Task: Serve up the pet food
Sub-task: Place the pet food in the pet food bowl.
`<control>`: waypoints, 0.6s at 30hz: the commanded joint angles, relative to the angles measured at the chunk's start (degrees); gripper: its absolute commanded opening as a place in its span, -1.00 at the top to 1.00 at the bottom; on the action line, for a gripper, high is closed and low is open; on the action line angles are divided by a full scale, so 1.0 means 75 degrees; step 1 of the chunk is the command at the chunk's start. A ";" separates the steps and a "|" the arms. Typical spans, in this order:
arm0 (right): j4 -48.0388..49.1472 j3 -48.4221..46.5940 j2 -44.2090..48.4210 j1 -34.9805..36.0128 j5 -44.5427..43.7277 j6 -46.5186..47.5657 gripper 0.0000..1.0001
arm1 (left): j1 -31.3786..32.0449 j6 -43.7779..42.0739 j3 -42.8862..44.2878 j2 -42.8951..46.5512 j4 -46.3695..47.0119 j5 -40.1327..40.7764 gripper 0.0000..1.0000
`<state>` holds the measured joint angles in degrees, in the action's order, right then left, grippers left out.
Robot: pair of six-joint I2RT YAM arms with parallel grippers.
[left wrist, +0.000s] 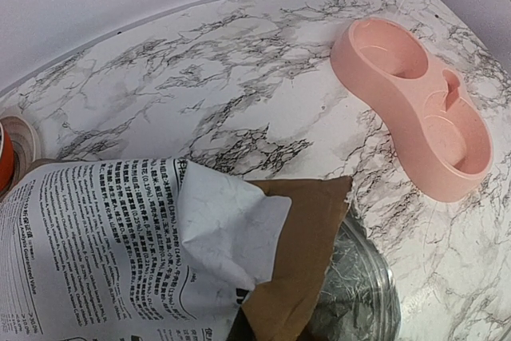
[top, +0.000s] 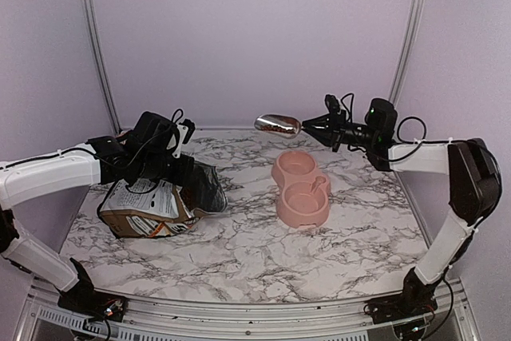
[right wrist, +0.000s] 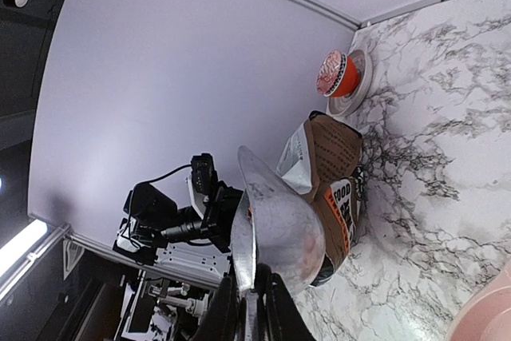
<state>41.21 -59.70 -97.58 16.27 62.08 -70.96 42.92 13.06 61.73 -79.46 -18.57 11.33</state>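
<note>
The brown-and-black paper bag lies on its side at the table's left, its foil-lined mouth open toward the right. My left gripper is shut on the bag's upper edge; its fingers are hidden in the left wrist view. My right gripper is shut on the handle of a metal scoop, held level in the air behind the pink double bowl. Dark brown pet food seems to lie in the scoop. Both wells of the bowl look bare.
A reddish mesh ball in an orange cup on a small dish stands behind the bag by the back wall. Metal frame posts rise at both back corners. Marble tabletop lies in front.
</note>
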 commanded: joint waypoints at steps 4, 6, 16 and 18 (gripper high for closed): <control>-0.1091 0.0018 0.0660 -0.0840 -0.0201 0.0869 1.00 | -0.0108 0.0020 -0.0030 0.0271 0.0190 -0.0010 1.00; -0.1660 0.0013 0.0778 -0.1055 -0.0282 0.1183 1.00 | -0.0120 0.0016 -0.0028 0.0262 0.0179 -0.0019 1.00; -0.2691 0.0108 0.1125 -0.1775 -0.0314 0.2034 1.00 | -0.0132 0.0013 -0.0040 0.0266 0.0185 -0.0004 1.00; -0.2915 0.0130 0.1168 -0.1860 -0.0377 0.2228 1.00 | -0.0141 0.0016 -0.0043 0.0263 0.0185 -0.0005 1.00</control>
<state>23.05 -58.61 -90.94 3.77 59.90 -58.43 42.59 13.04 61.73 -79.46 -18.55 10.90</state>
